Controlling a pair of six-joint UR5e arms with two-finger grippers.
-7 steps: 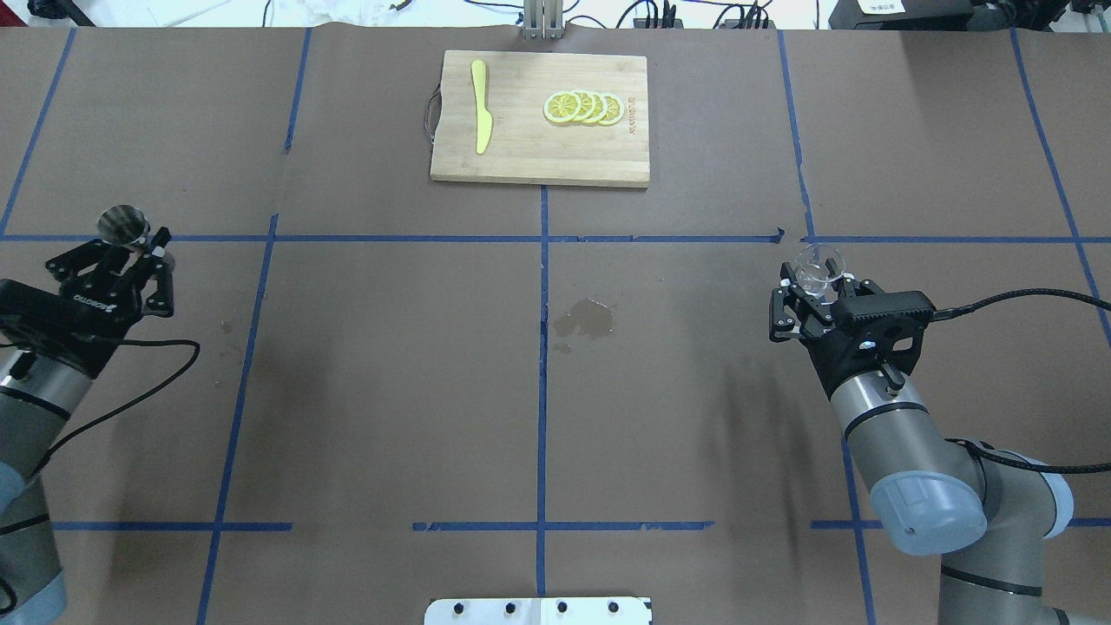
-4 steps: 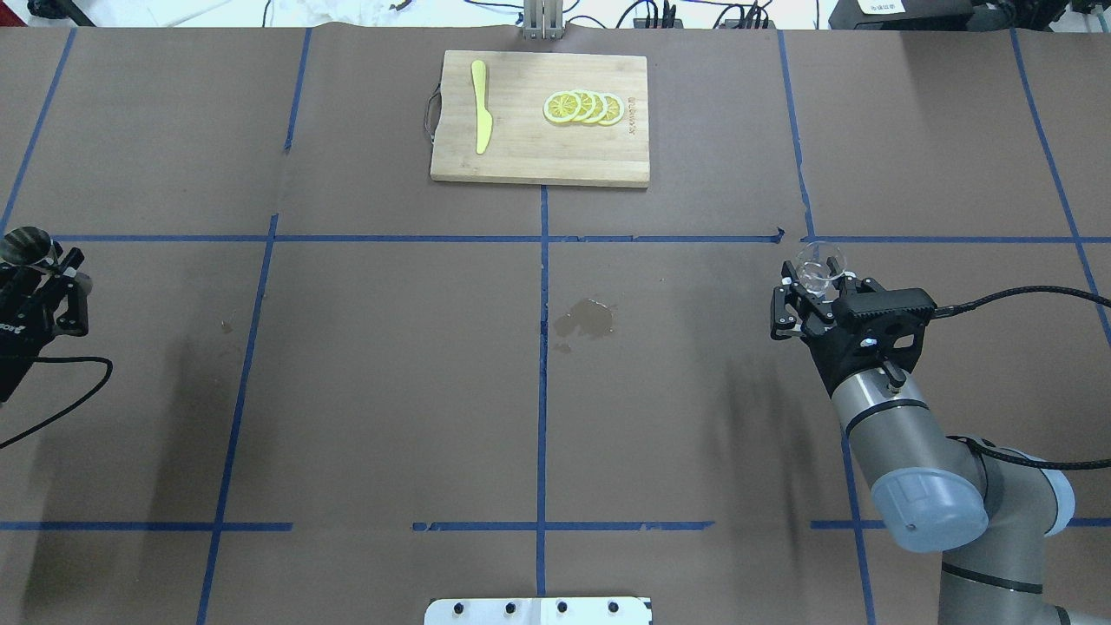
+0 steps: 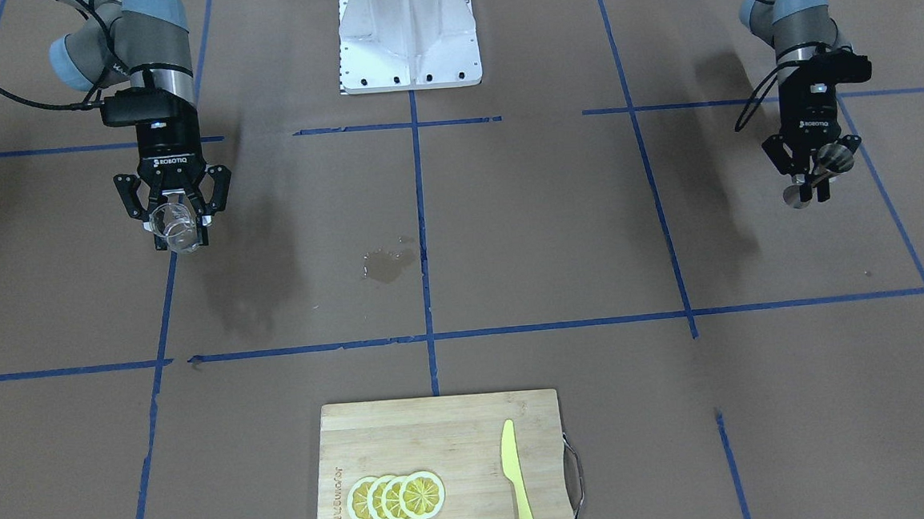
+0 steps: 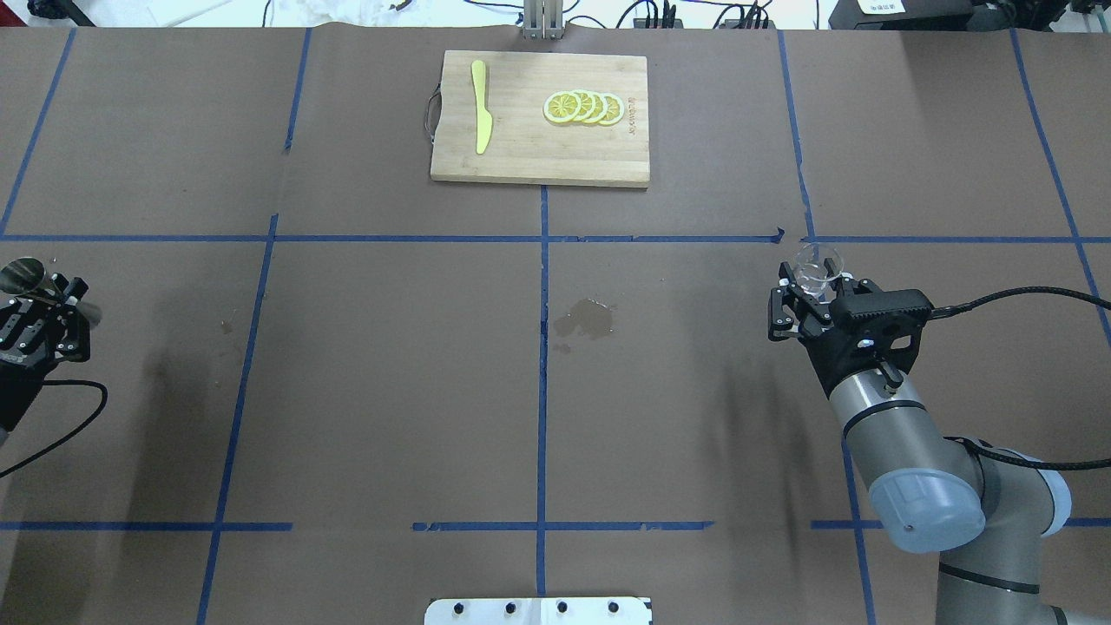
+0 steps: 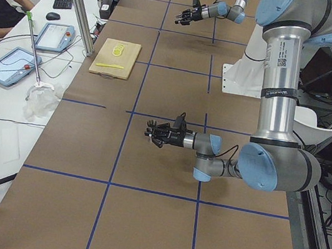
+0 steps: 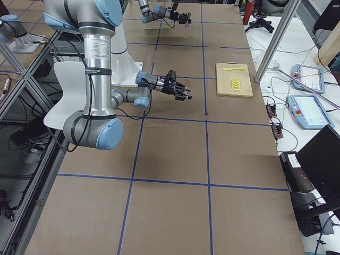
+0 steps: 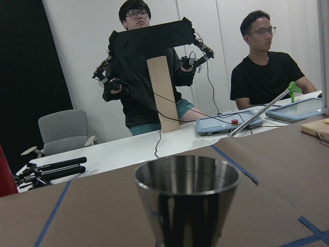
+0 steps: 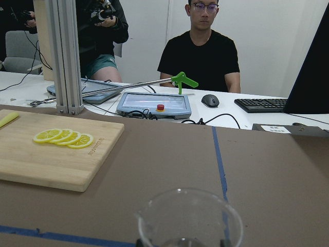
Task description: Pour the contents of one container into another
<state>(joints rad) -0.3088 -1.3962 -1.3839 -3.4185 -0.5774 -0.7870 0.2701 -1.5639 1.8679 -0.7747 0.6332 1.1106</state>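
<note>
Close to the robot, far out on its left: holding the steel jigger (image 3: 815,177) pinched in the left gripper (image 3: 812,182), above the table (image 4: 391,391). Well apart on the right: clamping the clear glass cup (image 4: 818,269) in the right gripper (image 3: 179,233) (contents not discernible). Further out, mid-table: wet patch (image 4: 586,317). Farthest: cutting board (image 4: 538,152) bearing lemon slices (image 4: 583,107) and yellow knife (image 4: 480,106).
</note>
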